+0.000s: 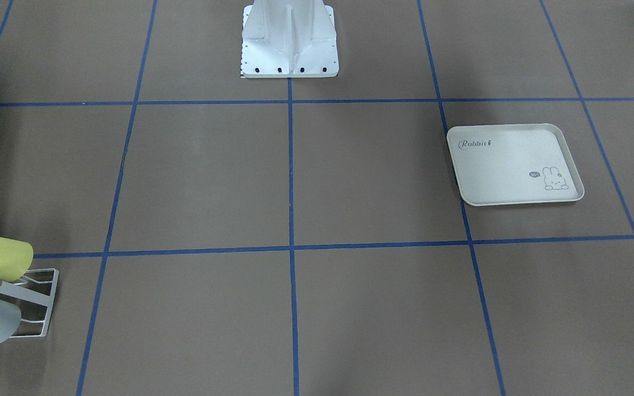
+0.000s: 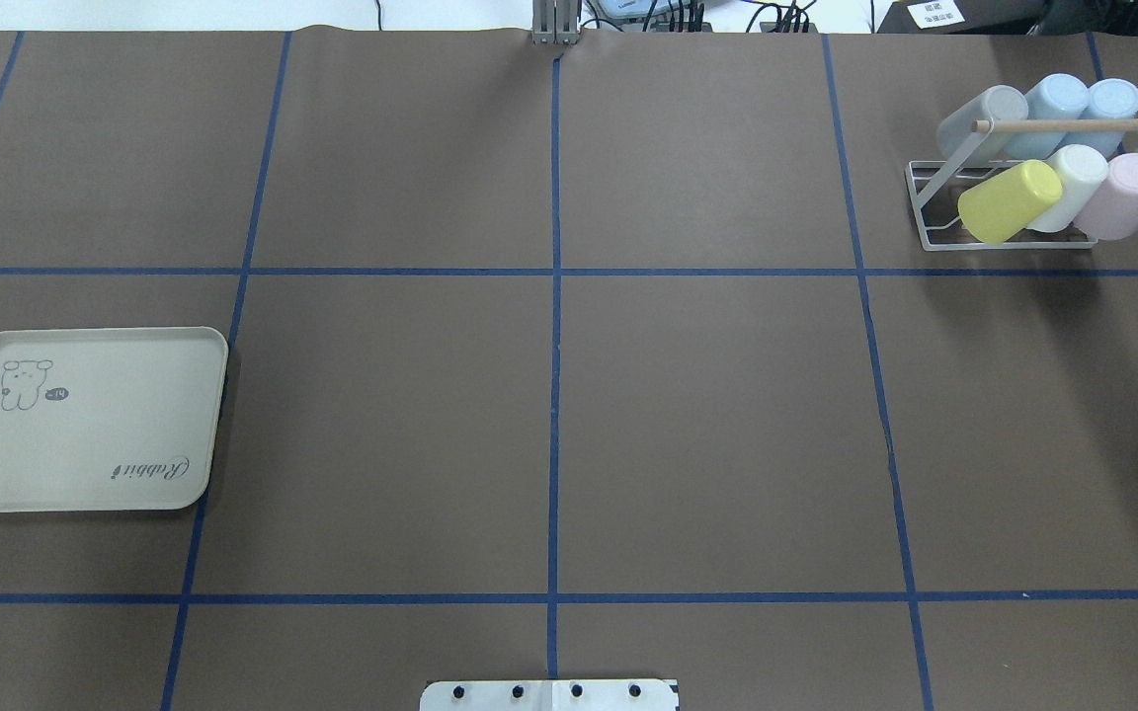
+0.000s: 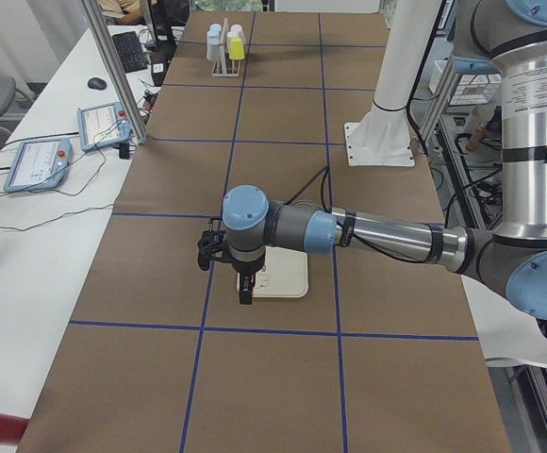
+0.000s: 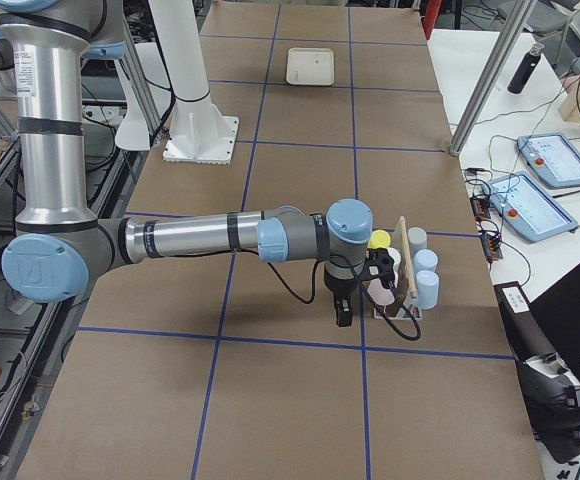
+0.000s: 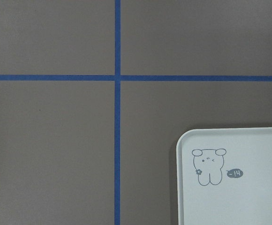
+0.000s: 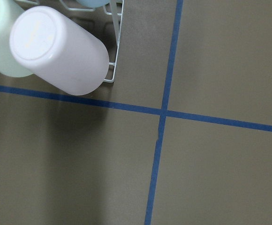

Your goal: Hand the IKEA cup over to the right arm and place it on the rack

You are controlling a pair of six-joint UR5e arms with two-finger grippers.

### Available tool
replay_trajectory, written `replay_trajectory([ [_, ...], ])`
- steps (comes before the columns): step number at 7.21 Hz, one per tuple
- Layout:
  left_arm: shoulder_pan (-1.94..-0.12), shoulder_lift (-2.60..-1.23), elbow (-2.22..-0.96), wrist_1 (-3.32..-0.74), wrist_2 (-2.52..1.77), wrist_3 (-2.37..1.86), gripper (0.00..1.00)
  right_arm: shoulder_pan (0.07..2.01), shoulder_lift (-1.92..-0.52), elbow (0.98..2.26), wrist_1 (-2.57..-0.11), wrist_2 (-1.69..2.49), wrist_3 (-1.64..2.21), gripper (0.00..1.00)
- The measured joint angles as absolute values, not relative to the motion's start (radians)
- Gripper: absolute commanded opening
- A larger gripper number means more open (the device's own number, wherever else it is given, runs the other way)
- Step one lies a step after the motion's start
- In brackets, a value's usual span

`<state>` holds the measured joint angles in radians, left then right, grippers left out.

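Note:
The white wire rack (image 2: 928,215) with its wooden dowel stands at the far right of the overhead view. Several IKEA cups lie slanted on it, among them a yellow cup (image 2: 1009,200) and a pink cup (image 2: 1132,193). The pink cup (image 6: 56,49) fills the upper left of the right wrist view. My right gripper (image 4: 345,312) hangs beside the rack (image 4: 407,290), seen only from the side, so I cannot tell its state. My left gripper (image 3: 245,286) hangs over the tray's edge, state also unclear.
The cream rabbit-print tray (image 2: 85,444) lies bare on the table's left side; its corner (image 5: 239,197) shows in the left wrist view. The robot's base plate (image 1: 289,49) stands at mid table edge. Blue tape lines grid the brown tabletop.

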<state>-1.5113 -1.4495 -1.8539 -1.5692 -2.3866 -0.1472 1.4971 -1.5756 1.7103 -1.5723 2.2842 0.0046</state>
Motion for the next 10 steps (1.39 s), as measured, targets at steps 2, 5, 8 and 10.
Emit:
replay_trajectory([
  [2,-1.513,-1.449,-1.87,-1.567,-2.388,-0.147,1.0,1.497,-1.578,1.718,-1.571,2.303,0.005,0.99],
  [5,-1.517,-1.448,-1.884,-1.565,-2.388,-0.147,1.0,1.503,-1.587,1.722,-1.572,2.346,0.005,0.99],
  [8,-1.518,-1.448,-1.88,-1.565,-2.387,-0.147,1.0,1.522,-1.587,1.726,-1.575,2.386,0.006,0.99],
  [10,-1.518,-1.449,-1.879,-1.565,-2.389,-0.147,1.0,1.53,-1.587,1.734,-1.573,2.396,0.008,0.99],
])
